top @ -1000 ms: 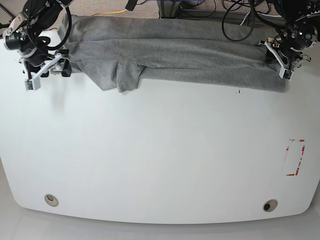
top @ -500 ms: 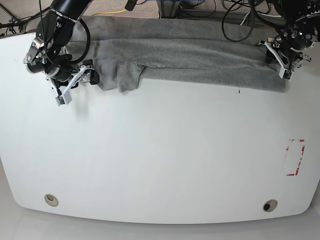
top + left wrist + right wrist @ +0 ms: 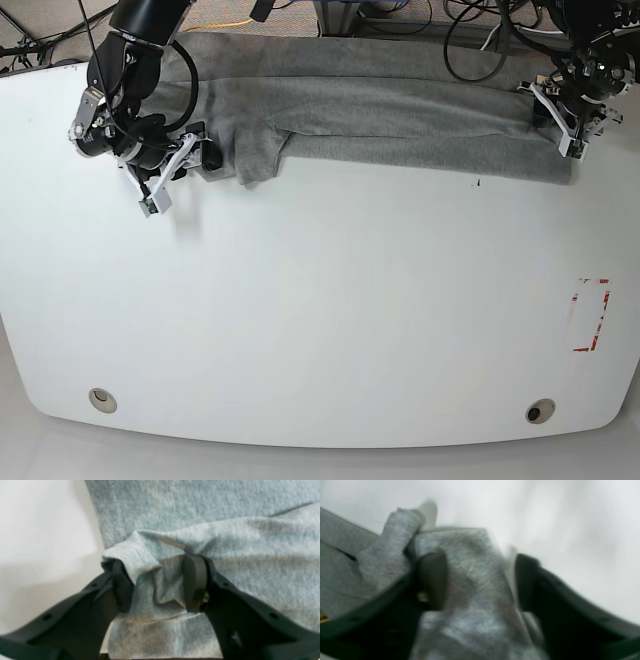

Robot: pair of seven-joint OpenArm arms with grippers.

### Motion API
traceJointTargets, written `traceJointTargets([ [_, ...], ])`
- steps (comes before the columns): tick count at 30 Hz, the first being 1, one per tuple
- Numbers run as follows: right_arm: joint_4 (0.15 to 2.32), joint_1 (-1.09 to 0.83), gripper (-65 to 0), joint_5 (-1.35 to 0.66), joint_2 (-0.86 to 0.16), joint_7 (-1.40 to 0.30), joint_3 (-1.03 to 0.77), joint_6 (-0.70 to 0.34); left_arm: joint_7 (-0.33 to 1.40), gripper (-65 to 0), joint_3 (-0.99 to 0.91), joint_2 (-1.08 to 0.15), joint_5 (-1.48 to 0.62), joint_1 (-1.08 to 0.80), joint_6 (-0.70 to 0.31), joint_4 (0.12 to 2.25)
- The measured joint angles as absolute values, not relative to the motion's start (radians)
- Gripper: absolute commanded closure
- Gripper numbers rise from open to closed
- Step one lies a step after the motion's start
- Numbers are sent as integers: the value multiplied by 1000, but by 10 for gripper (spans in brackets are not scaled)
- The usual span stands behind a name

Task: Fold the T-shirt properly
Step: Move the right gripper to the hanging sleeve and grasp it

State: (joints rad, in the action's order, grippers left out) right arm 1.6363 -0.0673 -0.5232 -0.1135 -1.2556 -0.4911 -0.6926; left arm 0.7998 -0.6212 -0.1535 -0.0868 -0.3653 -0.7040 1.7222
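Heather-grey knit, one T-shirt point(image 3: 380, 115), lies in a long folded band across the far edge of the smooth white table point(image 3: 320, 300), plain side showing. Two black grippers work it: left gripper point(image 3: 157, 585) pinches a bunched corner; right gripper point(image 3: 480, 580) straddles a sleeve, jaws apart.

left hand point(image 3: 157, 585) pinches a bunched cloth fold; right hand point(image 3: 480, 582) straddles cloth, jaws apart.
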Motion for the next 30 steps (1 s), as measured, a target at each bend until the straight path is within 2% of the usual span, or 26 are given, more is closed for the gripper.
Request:
traceJointTargets([
  [1,1628,-67,-128,-527,-113,-1254,-490,-693,800,-293,-621,-154,-87,-365,-704,1722],
  [3,1611,-67,-10,-527,-112,-1250,-489,-693,800,-293,-621,-154,-87,-365,-704,1722],
  [4,1609,-67,0,-527,-112,-1251,-489,-693,800,-293,-621,-154,-87,-365,-704,1722],
  [9,1623,-86,-5,-529,-110,-1250,-492,-693,800,-293,-621,-154,-87,-365,-704,1722],
  [21,1954,-233,-5,-535,-92,-1304,-499,-693,800,-293,-620,-154,-86,-365,-704,1722],
  [30,1981,-313,-5,-529,-70,-1313,-591,-693,799,-293,-620,-154,-82,-365,-704,1722],
])
